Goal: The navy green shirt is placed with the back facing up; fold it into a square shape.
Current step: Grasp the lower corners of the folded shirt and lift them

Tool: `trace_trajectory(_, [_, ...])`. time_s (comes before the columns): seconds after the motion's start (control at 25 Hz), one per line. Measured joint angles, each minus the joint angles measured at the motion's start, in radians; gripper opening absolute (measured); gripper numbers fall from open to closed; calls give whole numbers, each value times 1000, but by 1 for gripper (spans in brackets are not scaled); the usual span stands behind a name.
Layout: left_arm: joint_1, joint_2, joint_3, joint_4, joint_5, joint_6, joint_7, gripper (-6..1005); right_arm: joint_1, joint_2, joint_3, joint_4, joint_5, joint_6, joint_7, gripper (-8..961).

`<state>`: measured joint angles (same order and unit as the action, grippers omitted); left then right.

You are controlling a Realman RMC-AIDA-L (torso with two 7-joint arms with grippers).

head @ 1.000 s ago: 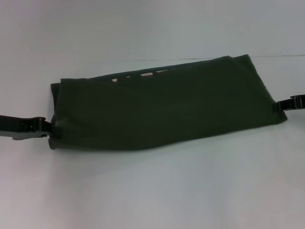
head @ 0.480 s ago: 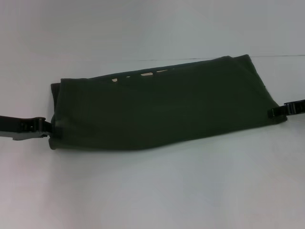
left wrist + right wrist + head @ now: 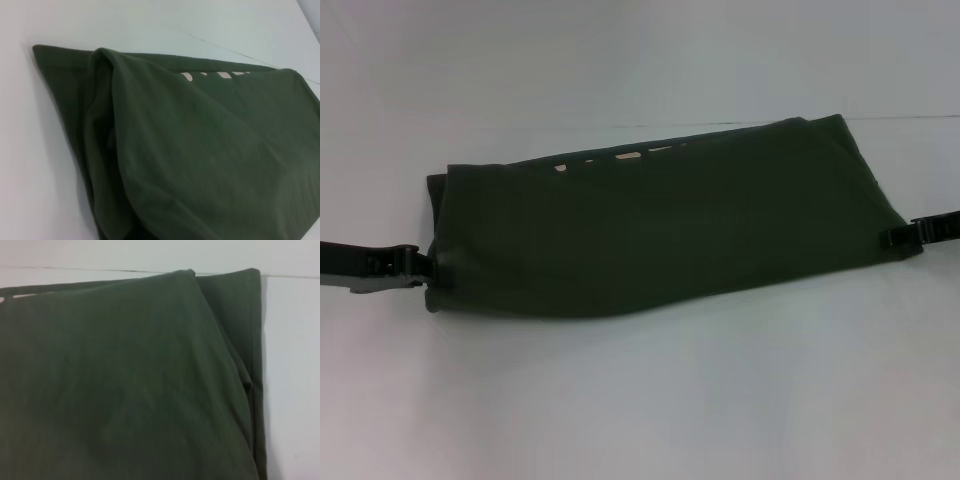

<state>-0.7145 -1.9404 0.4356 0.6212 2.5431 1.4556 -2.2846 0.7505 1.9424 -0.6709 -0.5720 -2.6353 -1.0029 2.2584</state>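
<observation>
The shirt lies as a long band across the table, left gripper and right gripper at its ends, the left seemingly pinching cloth, the right still part open

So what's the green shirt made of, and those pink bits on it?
The shirt looks like soft matte knit cloth, maybe cotton: it droops in rounded folds without shine. The pink bits seem flat print lying on the fabric, mostly hidden, so that's a guess.

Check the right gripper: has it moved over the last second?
Yes. In the head view the right gripper has moved down and left, along the right edge of the shirt, which has stayed put.
</observation>
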Motion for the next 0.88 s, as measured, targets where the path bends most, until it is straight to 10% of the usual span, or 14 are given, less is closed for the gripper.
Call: trace_trajectory(0.88, [-5, 1, 0, 0, 0, 0, -2, 12, 13, 10, -4, 46, 4, 29, -8, 580])
